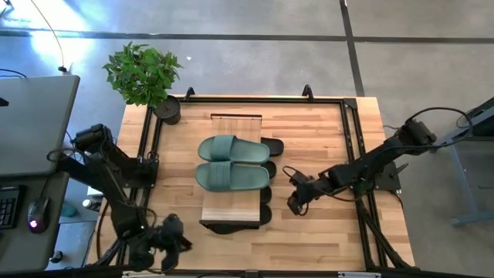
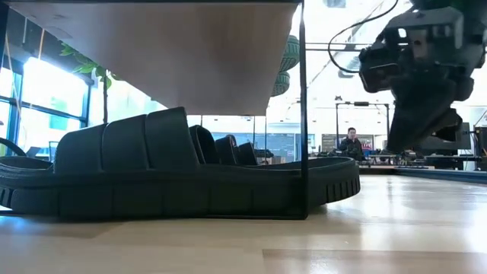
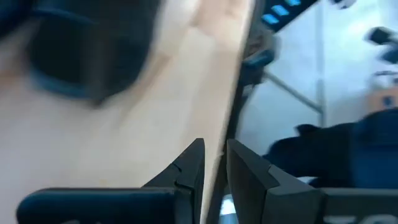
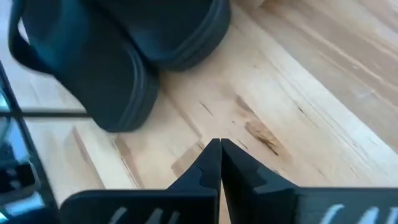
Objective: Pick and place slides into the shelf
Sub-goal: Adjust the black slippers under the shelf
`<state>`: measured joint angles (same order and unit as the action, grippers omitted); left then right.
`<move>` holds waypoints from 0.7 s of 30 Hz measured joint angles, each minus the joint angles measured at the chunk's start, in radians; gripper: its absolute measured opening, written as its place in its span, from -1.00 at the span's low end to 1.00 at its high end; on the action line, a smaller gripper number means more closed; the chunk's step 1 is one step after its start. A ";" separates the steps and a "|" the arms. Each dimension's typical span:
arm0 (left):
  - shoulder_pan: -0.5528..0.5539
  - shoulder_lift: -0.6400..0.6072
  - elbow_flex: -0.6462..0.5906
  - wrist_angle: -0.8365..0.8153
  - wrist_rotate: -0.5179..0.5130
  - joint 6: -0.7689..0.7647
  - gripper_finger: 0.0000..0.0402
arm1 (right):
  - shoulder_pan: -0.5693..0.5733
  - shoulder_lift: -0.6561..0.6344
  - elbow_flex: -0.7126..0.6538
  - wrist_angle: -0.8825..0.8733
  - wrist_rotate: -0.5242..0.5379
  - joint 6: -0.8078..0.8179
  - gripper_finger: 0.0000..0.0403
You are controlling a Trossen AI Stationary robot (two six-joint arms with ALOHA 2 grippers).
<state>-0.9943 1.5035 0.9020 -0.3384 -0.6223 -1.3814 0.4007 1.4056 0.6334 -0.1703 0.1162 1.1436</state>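
Observation:
The shelf (image 1: 234, 207) stands mid-table, its light plank running from the far side to the near side. Two sage green slides (image 1: 231, 162) lie side by side on its top, soles down. Black slides (image 1: 272, 146) rest on the table under the plank, their ends sticking out on the right and near sides; the low view shows one black slide (image 2: 175, 171) from the side. My right gripper (image 1: 296, 203) hangs shut over bare table just right of the shelf, with black slide ends (image 4: 99, 74) ahead of it. My left gripper (image 1: 171, 241) is at the near-left corner, fingers a narrow gap apart (image 3: 214, 163), holding nothing.
A potted plant (image 1: 147, 77) stands at the table's far-left corner. A thin black rail (image 1: 351, 154) frames the tabletop. Bare wood lies left and right of the shelf. A person (image 2: 351, 141) sits far back in the room.

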 joint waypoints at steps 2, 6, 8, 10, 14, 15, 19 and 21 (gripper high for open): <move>0.023 0.043 0.001 0.106 0.009 0.061 -0.72 | 0.014 0.010 0.000 0.001 0.021 -0.023 -1.00; 0.073 0.169 0.047 0.158 0.016 0.097 -0.76 | 0.024 0.016 0.000 -0.005 0.060 -0.017 -1.00; 0.098 0.234 0.101 0.130 0.005 0.105 -0.83 | 0.027 0.016 -0.001 -0.006 0.068 0.003 -1.00; 0.117 0.299 0.155 0.096 0.003 0.129 -0.93 | 0.028 0.017 -0.001 -0.006 0.065 0.012 -1.00; 0.154 0.407 0.255 0.068 -0.001 0.155 -0.95 | 0.028 0.045 -0.001 0.008 0.044 0.003 -1.00; 0.163 0.432 0.282 0.052 -0.003 0.148 -0.93 | 0.028 0.057 -0.001 0.017 0.037 0.001 -1.00; 0.178 0.499 0.376 -0.095 -0.006 0.086 -0.93 | 0.033 0.096 -0.037 0.150 0.013 -0.023 -1.00; 0.178 0.521 0.412 -0.149 -0.017 0.052 -0.97 | 0.035 0.110 -0.066 0.245 0.011 -0.019 -1.00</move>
<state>-0.8162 2.0243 1.3139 -0.4875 -0.6394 -1.3297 0.4357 1.5155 0.5678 0.0751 0.1275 1.1248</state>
